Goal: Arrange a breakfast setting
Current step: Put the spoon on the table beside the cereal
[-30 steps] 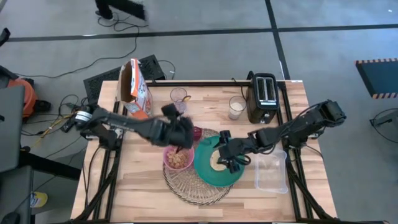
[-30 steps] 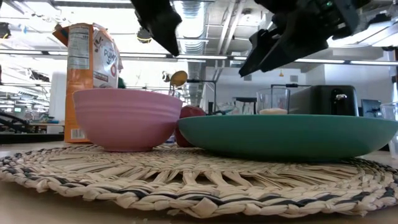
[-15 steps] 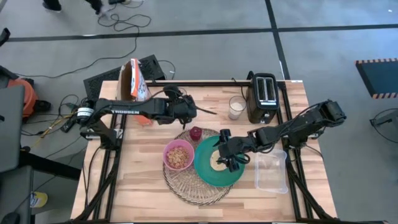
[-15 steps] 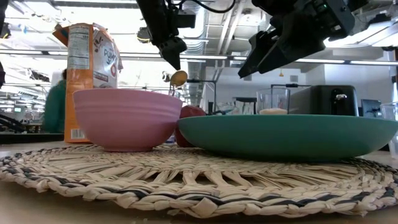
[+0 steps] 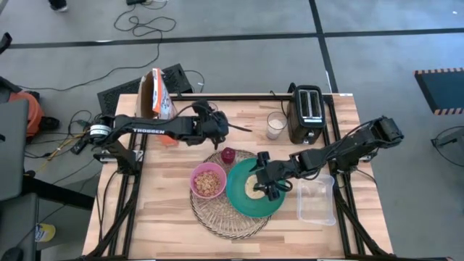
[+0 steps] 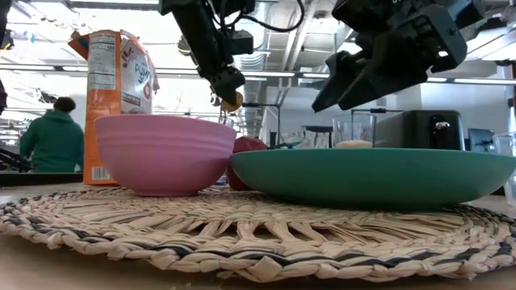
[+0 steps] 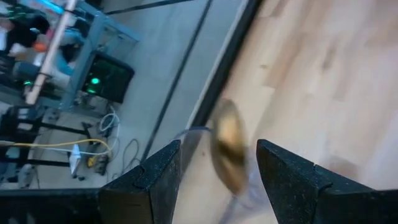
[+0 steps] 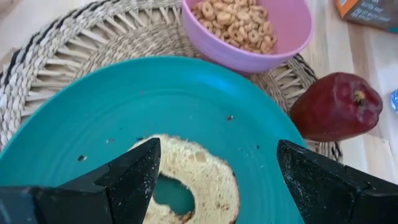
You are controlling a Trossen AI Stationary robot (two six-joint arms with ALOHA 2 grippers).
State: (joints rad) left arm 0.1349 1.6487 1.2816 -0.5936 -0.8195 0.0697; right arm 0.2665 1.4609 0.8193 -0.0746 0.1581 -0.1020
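A woven mat (image 5: 217, 217) carries a pink bowl (image 5: 208, 181) of cereal rings and a teal plate (image 5: 238, 197). A bread ring (image 8: 186, 180) lies on the plate, and a dark-red fruit (image 5: 228, 154) rests at the mat's far rim. The gold spoon (image 6: 232, 101) stands behind the bowl with its bowl end up and its lower part hidden. My left gripper (image 7: 217, 149) is open, and its fingers stand on either side of the spoon's bowl end (image 7: 225, 146), apart from it. My right gripper (image 8: 217, 146) hangs open just above the bread ring.
A cereal box (image 5: 156, 101) stands at the far left. A glass of milk (image 5: 275, 125) and a black toaster (image 5: 306, 112) stand at the far right. A clear tub (image 5: 316, 201) lies right of the plate. A person in green (image 6: 52, 141) shows in the room behind.
My left gripper has swung from above the pink bowl toward the table's far edge, then sunk to the spoon's bowl end. The spoon, bowl, plate and fruit have stayed where they were.
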